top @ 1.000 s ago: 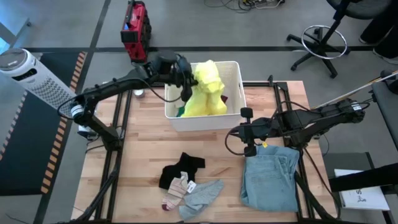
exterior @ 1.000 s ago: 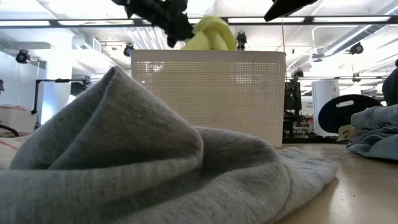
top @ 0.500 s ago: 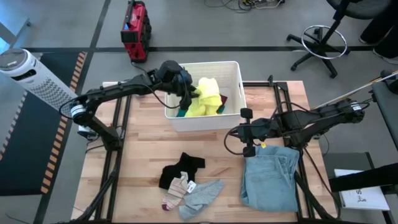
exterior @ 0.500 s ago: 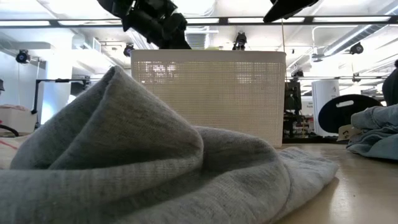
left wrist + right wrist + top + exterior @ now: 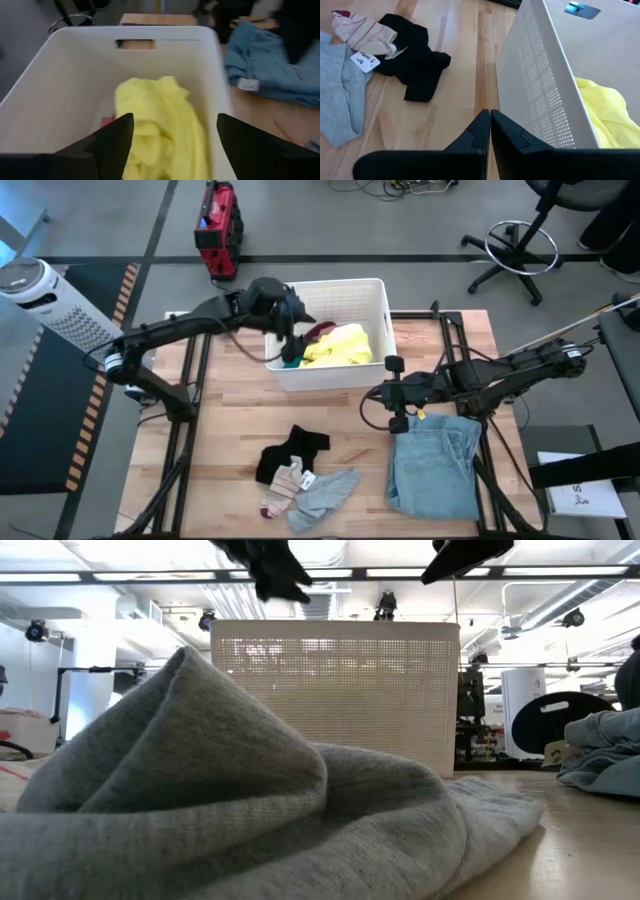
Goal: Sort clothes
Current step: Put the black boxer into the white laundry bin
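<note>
The bright yellow top lies in the white basket, beside a maroon piece and a teal piece. My left gripper hangs open above the basket's left part. In its wrist view the yellow top lies below the spread fingers, untouched. My right gripper is shut above the table, by the basket's near right corner. Light blue jeans lie flat at the near right. A black item, a striped sock and a grey item lie near the front edge.
The basket's perforated wall stands close beside my right gripper. In the low view the grey garment fills the foreground in front of the basket. Bare wood lies between the basket and the small clothes.
My left gripper has opened and let go of the yellow top, which it held lifted above the basket's rim. The top has fallen into the basket and lies spread toward its right side. The gripper has stayed over the basket's left part.
</note>
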